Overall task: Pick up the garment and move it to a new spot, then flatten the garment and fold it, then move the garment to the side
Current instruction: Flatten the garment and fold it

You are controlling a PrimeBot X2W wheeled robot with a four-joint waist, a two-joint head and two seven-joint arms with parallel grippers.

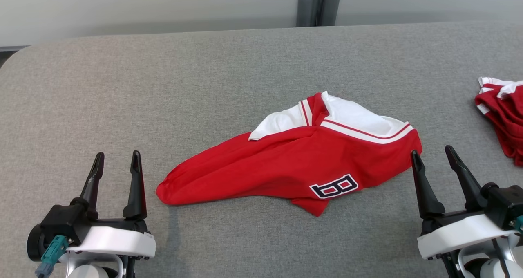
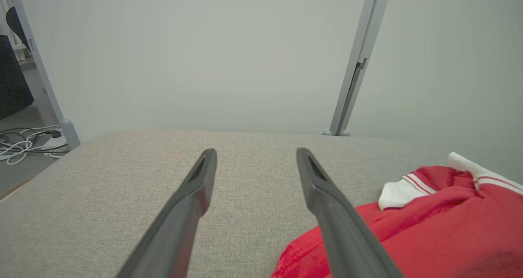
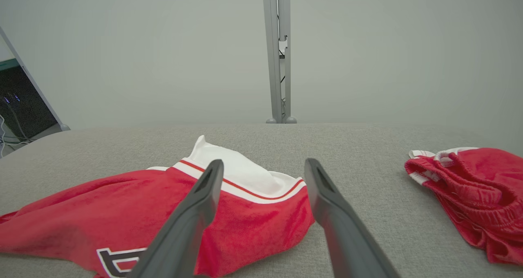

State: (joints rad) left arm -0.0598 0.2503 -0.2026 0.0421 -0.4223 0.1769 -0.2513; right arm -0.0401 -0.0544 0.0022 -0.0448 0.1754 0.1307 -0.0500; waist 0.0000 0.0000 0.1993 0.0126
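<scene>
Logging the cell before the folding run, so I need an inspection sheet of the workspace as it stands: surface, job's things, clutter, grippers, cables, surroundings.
Surface: grey fabric-covered table, flat.
Job's things: red and white garment, crumpled mid-table, not yet flattened or folded.
Clutter: second red garment, bunched at the table's right edge.
Grippers: left gripper open, apart from the garment's left end; right gripper open, by its right end; neither holds anything.
Cables: white and dark cables on the floor past the table's left corner.
Surroundings: pale wall; grey post behind the table.
</scene>
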